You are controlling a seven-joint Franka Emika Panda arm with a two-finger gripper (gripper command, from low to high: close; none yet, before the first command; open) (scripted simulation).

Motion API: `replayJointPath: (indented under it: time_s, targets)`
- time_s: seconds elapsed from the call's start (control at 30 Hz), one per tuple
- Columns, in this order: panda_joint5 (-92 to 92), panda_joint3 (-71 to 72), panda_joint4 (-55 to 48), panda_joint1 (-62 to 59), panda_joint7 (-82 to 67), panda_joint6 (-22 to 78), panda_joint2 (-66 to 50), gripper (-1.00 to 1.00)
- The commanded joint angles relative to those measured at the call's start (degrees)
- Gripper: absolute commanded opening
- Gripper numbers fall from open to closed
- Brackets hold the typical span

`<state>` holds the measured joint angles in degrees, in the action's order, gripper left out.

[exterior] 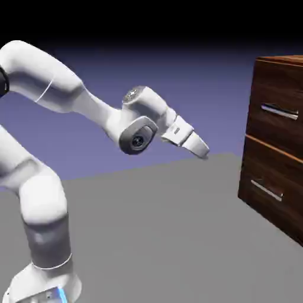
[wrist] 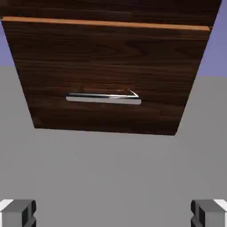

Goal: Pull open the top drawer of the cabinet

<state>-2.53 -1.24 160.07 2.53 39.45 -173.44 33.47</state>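
I begin with the exterior view, where my white arm (exterior: 44,195) rises at the left side and reaches toward the cabinet (exterior: 275,148), which stands at three o'clock, cut by the picture's edge. The gripper (exterior: 198,145) hangs near the middle, a little toward one o'clock, and it points down toward four o'clock. It is well apart from the cabinet and touches nothing. The top drawer (exterior: 275,106) is at two o'clock, closed, with its silver bar handle (exterior: 280,111) on the front. Below it, past a light orange seam (exterior: 275,149), I see the lower drawer (exterior: 269,189), also closed, with a similar bar (exterior: 266,190). The grey floor surface (exterior: 154,237) lies under all this. In the hand view, the lower drawer fills the upper part, and its bar is near eleven o'clock, close to the middle. The seam crosses at twelve o'clock, and above it only a dark strip of the top drawer is visible. My two finger tips (wrist: 18,213) are at seven and five o'clock, spread wide, with only grey surface seen between them.
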Motion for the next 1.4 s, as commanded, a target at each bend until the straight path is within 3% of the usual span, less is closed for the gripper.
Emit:
replayJointPath:
  time_s: [0.0, 1.37]
  targets:
    - [-2.1, -1.03, -0.77, 1.53, -2.5, 0.47, 0.68, 0.0]
    - [-88.12, -43.08, -32.31, 64.15, -104.66, 19.7, 28.34, 0.0]
